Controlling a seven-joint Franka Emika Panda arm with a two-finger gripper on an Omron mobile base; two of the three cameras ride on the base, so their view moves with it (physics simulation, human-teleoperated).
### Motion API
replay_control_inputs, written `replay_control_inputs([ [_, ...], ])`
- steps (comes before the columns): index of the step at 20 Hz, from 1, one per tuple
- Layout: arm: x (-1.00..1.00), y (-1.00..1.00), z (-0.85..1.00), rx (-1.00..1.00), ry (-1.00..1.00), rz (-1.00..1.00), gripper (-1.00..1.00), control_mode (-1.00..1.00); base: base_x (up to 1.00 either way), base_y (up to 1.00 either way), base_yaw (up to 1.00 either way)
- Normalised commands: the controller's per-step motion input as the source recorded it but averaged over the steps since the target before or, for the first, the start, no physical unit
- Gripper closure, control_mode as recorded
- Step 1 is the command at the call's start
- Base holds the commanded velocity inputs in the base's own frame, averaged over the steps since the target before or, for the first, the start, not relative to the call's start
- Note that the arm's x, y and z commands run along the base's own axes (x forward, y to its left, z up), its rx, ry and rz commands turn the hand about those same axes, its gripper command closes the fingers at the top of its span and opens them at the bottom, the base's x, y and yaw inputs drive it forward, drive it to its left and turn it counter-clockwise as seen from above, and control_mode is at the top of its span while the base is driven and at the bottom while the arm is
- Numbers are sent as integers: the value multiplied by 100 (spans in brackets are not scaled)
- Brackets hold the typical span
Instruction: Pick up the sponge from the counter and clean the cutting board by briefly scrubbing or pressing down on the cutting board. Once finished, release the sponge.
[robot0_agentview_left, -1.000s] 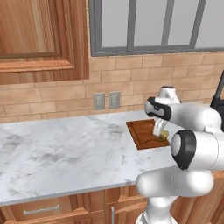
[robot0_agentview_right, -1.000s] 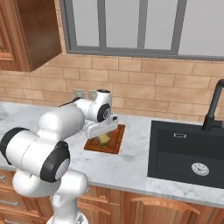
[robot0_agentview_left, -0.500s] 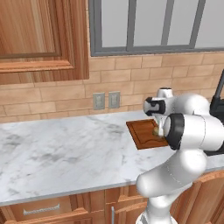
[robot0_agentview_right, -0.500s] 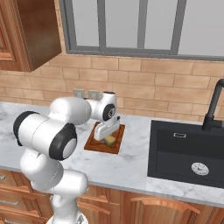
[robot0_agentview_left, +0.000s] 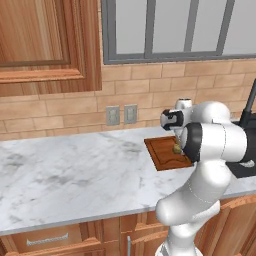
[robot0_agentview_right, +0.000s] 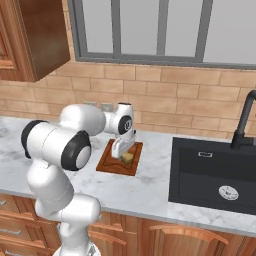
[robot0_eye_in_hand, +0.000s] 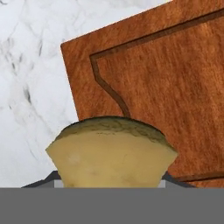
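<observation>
A simulated kitchen: in the hand view the sponge (robot0_eye_in_hand: 111, 153), mustard-yellow with a darker tan top edge, sits nearest the camera at 6 o'clock, pinched between the gripper's jaws, whose dark tips barely show at either side of it. Its broad face is turned to the camera and its long axis runs from 9 to 3 o'clock across that view. Beyond it, from 12 to 4 o'clock, lies the cutting board (robot0_eye_in_hand: 175, 87), reddish-brown with a dark groove just inside its rim, one corner toward 10 o'clock. The white marble counter (robot0_eye_in_hand: 30, 87) spreads from 7 to 11 o'clock.

In the right base view the gripper (robot0_agentview_right: 123, 154) points down over the board (robot0_agentview_right: 107, 162), closed on the sponge (robot0_agentview_right: 128, 157), which sits low on the board's far half; whether it presses the wood cannot be told. The white arm is folded tight, elbow bulging at 9 o'clock, wrist level above the board. At 3 o'clock the black sink basin (robot0_agentview_right: 215, 175) is sunk in the counter (robot0_agentview_right: 150, 192), a round drain in its floor, with a dark faucet (robot0_agentview_right: 244, 122) behind.
</observation>
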Motion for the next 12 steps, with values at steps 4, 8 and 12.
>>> replay_control_inputs([
  [4, 22, 0, -26, 0, 6, 15, 100, -100, 0, 0, 0],
  [8, -5, -5, -41, 0, 0, 14, 100, -100, 0, 0, 0],
  [12, -25, -8, -44, 0, -7, 9, 100, -100, 0, 0, 0],
])
